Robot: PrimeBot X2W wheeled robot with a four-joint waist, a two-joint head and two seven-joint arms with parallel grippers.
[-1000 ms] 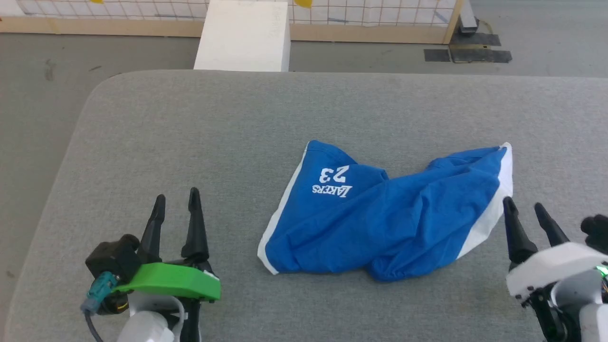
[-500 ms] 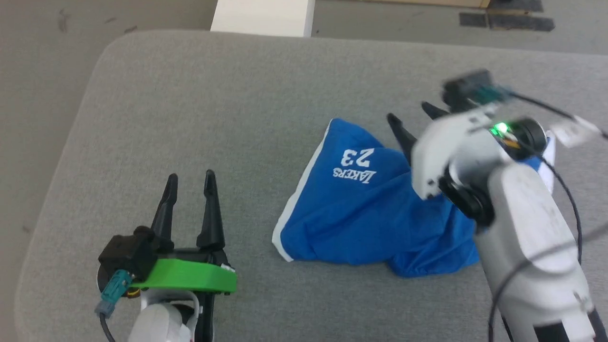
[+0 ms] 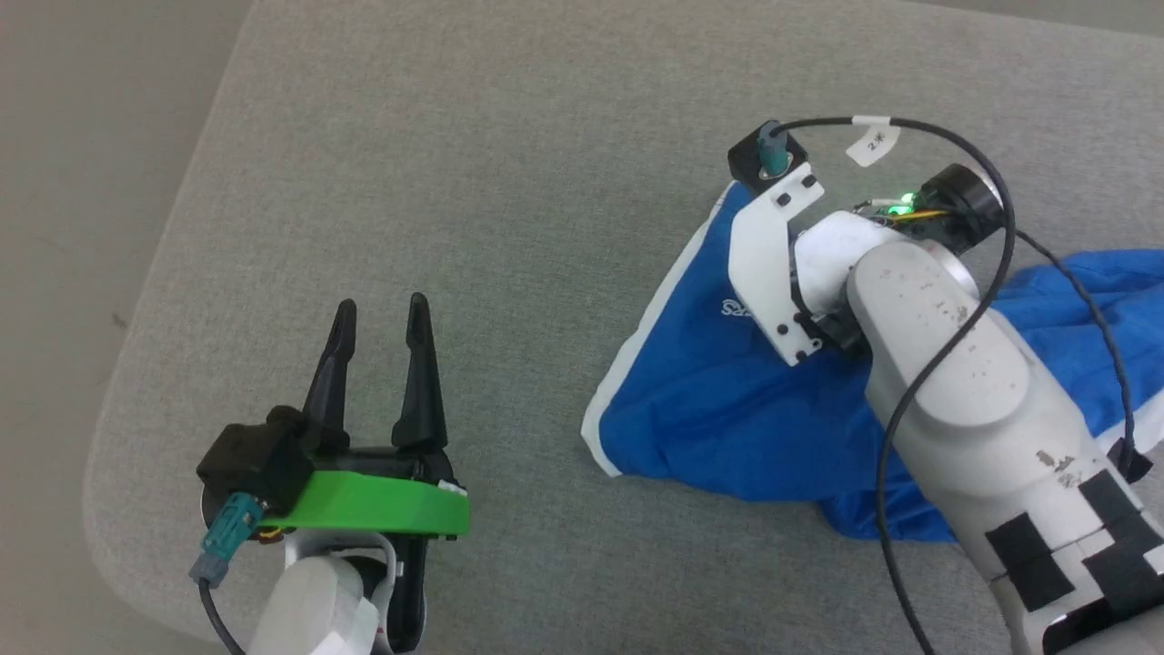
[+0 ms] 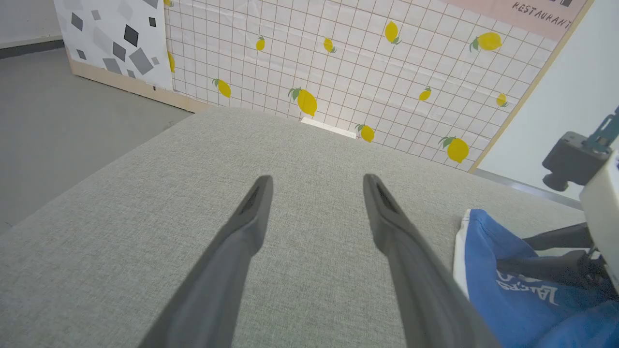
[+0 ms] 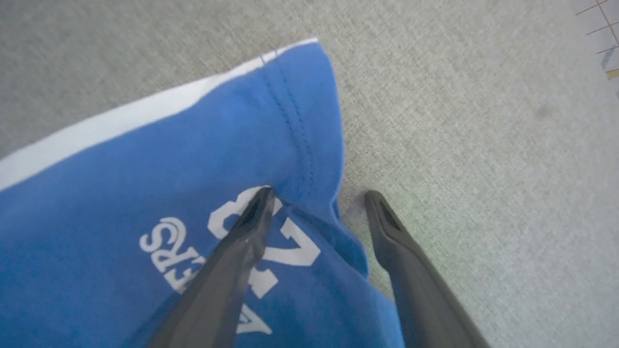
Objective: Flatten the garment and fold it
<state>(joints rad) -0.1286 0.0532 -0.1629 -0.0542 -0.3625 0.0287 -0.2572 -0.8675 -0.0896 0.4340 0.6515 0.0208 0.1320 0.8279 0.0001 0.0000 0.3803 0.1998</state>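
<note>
The blue shorts lay crumpled on the grey table, their hem edge right between the fingers of the wide-open, empty right gripper (the left gripper, wide open too, sat well apart).

A grey cloth-covered table with a rounded corner stands on a grey floor. Beyond its far edge rises a lemon-printed grid panel, beside a panel of grey squares.
</note>
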